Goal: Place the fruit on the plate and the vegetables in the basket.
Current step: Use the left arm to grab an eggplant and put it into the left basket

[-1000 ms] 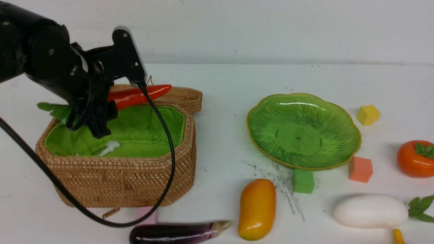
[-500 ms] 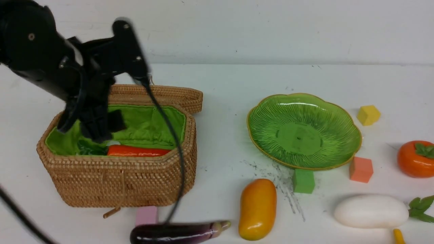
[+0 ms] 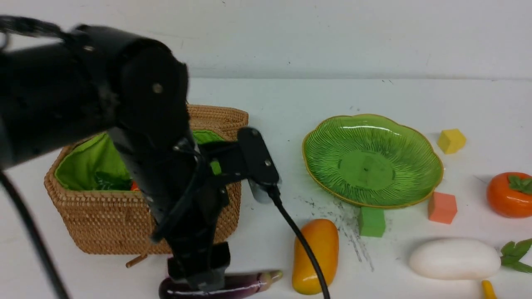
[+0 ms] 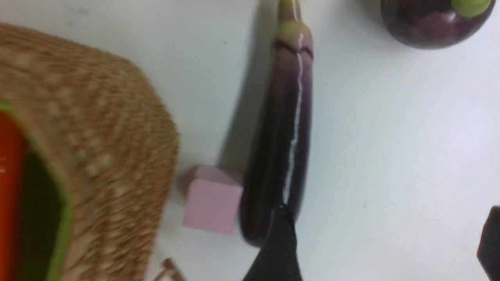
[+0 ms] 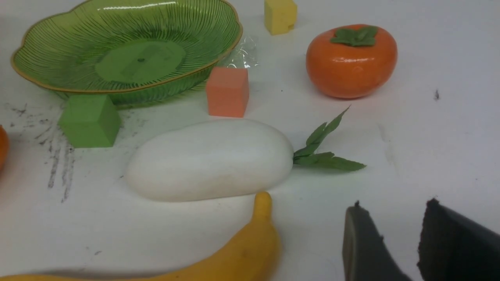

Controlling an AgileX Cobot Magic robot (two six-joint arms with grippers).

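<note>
On the white table [image 3: 291,99], the eggplant [image 4: 289,117] lies before the basket [image 3: 95,220], just beside a pink cube [image 4: 213,199]. My left claw [image 3: 198,272] hangs over it, jaws wide apart, holding nothing. The carrot [image 4: 8,168] is in the basket. My right claw [image 5: 402,234], slightly open, is empty too.

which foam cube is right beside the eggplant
The pink foam cube, next to the long dark purple eggplant; the green cube, orange cube and yellow cube sit by the green ribbed plate.
</note>
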